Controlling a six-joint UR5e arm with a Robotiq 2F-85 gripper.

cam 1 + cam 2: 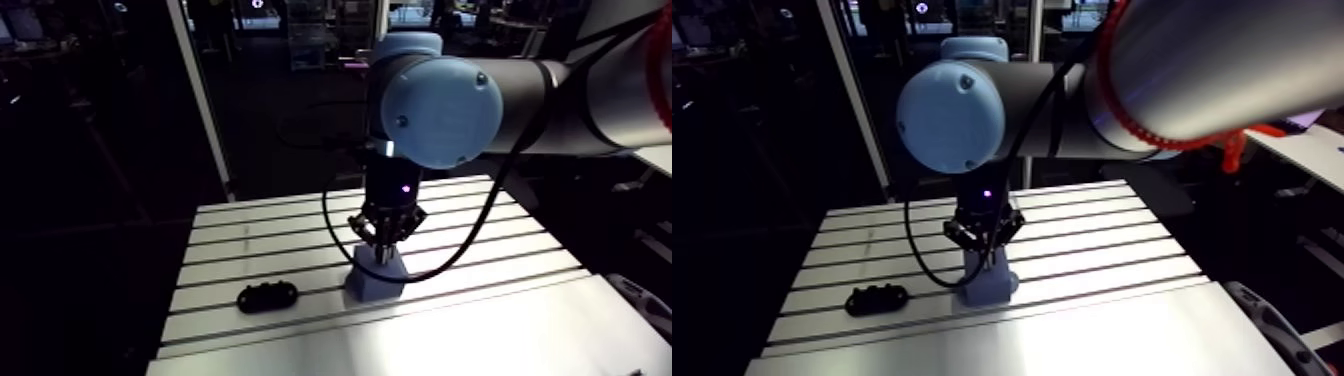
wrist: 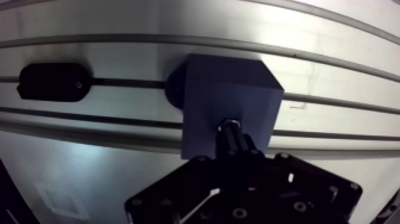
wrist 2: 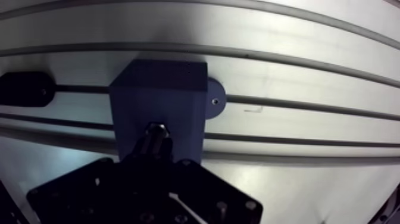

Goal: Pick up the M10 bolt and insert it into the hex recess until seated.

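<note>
A: Where is the bolt right now?

B: In the gripper (image 2: 234, 139). The two fingers (image 2: 244, 148) are pressed together around it, so it is firmly grasped, and only the bright end of the bolt (image 2: 229, 124) pokes out ahead of them.

A: And that end sits where?

B: Right against the top of the blue block (image 2: 229, 89). In the arm view the gripper comes straight down onto the block, with the bolt upright.

A: Can you see the recess?

B: No, it is hidden under the bolt and the fingertips. I cannot tell how deep the bolt has gone.

A: Where does the block stand?

B: On the slotted table (image 1: 260, 225), about midway between its side edges and closer to the near edge than to the far one. A round ear with a small hole (image 3: 214, 100) sticks out at its foot and lies over one of the slots.

A: Anything else on the table?

B: One black oblong part (image 1: 267, 296) with rounded ends, lying flat along that same slot. It is out toward a side edge, near the block but clearly apart from it. The gripper is not touching it.
</note>
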